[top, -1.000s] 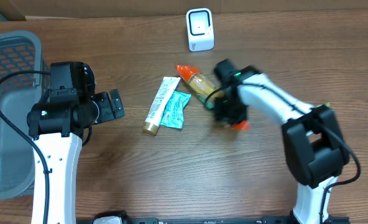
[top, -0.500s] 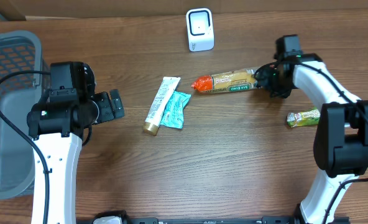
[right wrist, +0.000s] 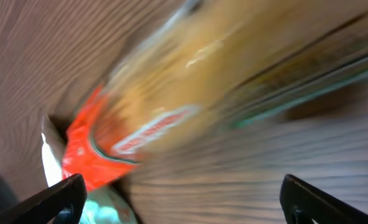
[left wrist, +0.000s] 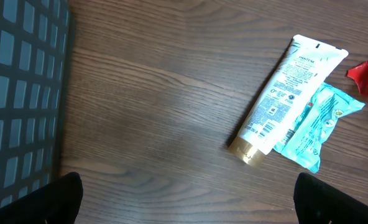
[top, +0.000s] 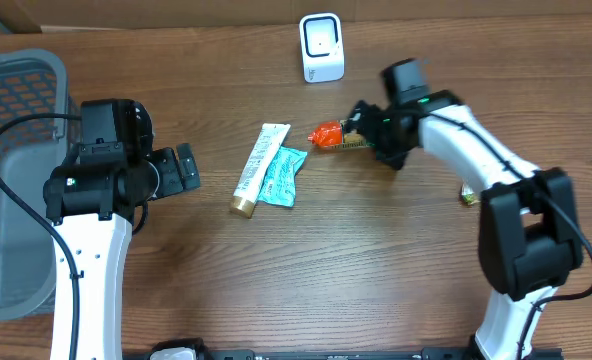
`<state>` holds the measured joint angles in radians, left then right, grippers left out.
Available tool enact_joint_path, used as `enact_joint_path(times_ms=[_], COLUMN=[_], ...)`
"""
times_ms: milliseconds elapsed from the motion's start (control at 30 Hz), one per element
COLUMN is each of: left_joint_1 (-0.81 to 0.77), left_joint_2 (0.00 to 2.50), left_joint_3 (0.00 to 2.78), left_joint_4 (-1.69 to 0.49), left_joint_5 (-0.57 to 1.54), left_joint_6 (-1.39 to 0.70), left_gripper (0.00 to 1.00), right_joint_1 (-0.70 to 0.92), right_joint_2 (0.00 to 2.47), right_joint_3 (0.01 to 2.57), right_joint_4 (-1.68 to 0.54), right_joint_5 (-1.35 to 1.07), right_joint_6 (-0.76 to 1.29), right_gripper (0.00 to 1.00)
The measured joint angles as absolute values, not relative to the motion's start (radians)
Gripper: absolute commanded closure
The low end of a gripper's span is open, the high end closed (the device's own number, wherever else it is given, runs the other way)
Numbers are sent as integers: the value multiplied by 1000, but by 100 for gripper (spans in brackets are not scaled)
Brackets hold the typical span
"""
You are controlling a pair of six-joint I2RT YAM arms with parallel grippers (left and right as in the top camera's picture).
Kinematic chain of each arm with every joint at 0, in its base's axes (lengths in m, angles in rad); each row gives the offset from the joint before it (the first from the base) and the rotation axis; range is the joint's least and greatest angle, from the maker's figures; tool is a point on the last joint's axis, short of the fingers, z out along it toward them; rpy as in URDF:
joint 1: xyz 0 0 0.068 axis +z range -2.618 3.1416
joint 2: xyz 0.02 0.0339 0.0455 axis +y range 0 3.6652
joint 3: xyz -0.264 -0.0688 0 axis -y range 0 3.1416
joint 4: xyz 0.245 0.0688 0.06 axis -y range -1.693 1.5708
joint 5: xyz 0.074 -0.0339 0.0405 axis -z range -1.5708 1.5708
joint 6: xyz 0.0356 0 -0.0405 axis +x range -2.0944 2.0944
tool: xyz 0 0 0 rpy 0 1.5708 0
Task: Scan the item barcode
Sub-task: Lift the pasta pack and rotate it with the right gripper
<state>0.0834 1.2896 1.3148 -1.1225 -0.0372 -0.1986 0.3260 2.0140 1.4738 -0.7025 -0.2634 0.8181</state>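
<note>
Wooden table [top: 306, 270]: snack pack [top: 326, 134] near scanner [top: 322, 47], one end hidden under right gripper [top: 368, 130], jaws apart. Tube [top: 258, 168], teal packet [top: 281, 177] touching, just beside. Left gripper [top: 184, 168] apart, empty, by basket [top: 26, 62].

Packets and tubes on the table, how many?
4: a white tube mid-table, a teal packet against its right side, an orange-ended packet at the right gripper, and a fourth packet mostly hidden behind the right arm.

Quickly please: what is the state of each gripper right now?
Left gripper: open, holding nothing.
Right gripper: open, over the orange-ended snack packet, fingers not closed on it.
</note>
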Motion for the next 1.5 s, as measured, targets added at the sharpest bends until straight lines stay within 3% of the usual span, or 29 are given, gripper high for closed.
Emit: enact_joint_path(times_ms=[200,300,467,633,800,867,1000,1233,1333,1433,1500], left_joint_1=[83,83,83,83,83,83,83,83,83,83,83], left_joint_2=[1290,1290,1290,1290,1290,1290,1290,1290,1290,1290,1290], left_joint_3=[1315,1315,1315,1315,1315,1315,1315,1315,1315,1315,1315], left_joint_4=[-1122,-1122,-1122,-1122,-1122,-1122,-1122,-1122,-1122,-1122,-1122], left_joint_5=[-37,-38,-38,-37,-37,-37,-38,-38,-38,-38,-37], left_joint_6=[-199,-199,-199,-199,-199,-199,-199,-199,-199,-199,-199], left_gripper=[1,1,0,0,1,0,0,0,0,0,0], right_joint_1=[409,414,414,411,395,395,395,331,244,177,145], right_joint_2=[2055,2096,2112,2111,2110,2108,2108,2108,2109,2109,2109], right_joint_3=[1475,1475,1486,1505,1519,1520,1520,1528,1585,1634,1640], right_joint_4=[-603,-570,-585,-664,-812,-904,-1055,-1130,-1134,-1119,-1106], right_joint_5=[-112,-73,-55,-104,-245,-287,-271,-175,-226,-291,-350], right_joint_6=[973,1013,995,840,505,364,147,55,38,34,19], right_gripper=[8,35,55,61,72,71,58,48,25,14,12])
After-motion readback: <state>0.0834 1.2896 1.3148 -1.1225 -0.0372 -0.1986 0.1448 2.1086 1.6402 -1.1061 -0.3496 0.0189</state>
